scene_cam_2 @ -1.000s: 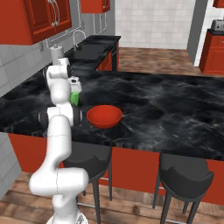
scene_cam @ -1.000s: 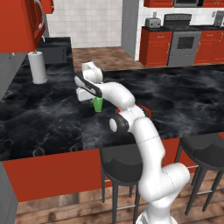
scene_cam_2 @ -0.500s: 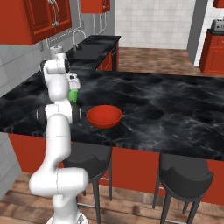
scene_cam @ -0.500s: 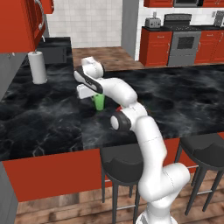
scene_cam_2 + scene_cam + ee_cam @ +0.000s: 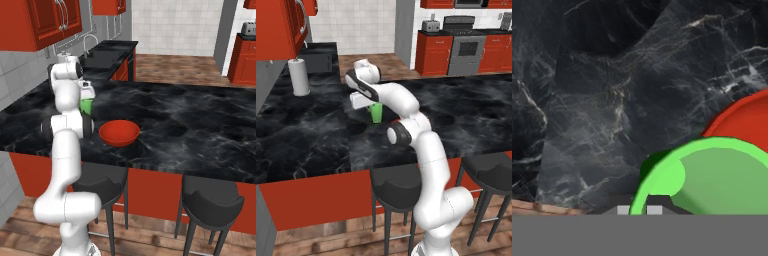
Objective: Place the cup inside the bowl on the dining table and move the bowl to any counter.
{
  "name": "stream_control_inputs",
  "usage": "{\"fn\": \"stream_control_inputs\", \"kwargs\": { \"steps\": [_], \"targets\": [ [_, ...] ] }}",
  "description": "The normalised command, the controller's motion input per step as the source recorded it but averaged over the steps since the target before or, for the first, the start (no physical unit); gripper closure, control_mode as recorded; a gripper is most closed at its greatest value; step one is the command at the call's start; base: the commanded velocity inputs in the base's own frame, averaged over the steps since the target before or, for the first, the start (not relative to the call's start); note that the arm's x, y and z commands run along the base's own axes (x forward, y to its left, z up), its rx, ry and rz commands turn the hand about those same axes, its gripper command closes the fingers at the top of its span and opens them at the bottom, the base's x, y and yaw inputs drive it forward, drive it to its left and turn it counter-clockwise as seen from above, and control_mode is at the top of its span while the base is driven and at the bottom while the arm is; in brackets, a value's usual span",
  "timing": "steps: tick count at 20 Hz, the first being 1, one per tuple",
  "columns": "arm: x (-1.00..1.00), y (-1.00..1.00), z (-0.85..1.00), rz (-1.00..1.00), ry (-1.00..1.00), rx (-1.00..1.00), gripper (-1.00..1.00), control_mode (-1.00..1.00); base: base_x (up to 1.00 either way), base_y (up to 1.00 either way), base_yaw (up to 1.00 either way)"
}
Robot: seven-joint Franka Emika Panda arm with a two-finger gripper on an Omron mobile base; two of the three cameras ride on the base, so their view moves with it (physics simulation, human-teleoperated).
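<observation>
Right base view has the gripper [image 5: 88, 96] clamped on the green cup [image 5: 86, 106] above the dining table [image 5: 200, 125], beside the red bowl [image 5: 119, 133]; placing and moving the bowl remain.

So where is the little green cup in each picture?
Left base view: the cup hangs centre-left, under the robot's hand, above the dining table.
Right base view: the cup is on the left, peeking out beside the white arm.
Hand view: the cup is big, at the bottom right.
Shared landmark: the red bowl, beside the cup.
</observation>
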Motion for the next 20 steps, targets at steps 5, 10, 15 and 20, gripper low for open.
{"fn": "stream_control_inputs", "kwargs": {
  "steps": [5, 10, 15, 20],
  "targets": [
    [-0.15, -0.45, 0.00, 0.01, -0.03, 0.00, 1.00, -1.00, 0.00, 0.00, 0.00],
    [-0.02, -0.44, 0.00, 0.00, -0.04, 0.00, 1.00, -1.00, 0.00, 0.00, 0.00],
    [0.00, -0.49, 0.00, 0.01, -0.03, 0.00, 1.00, -1.00, 0.00, 0.00, 0.00],
    [0.00, -0.51, 0.00, 0.01, -0.04, 0.00, 1.00, -1.00, 0.00, 0.00, 0.00]
  ]
}}
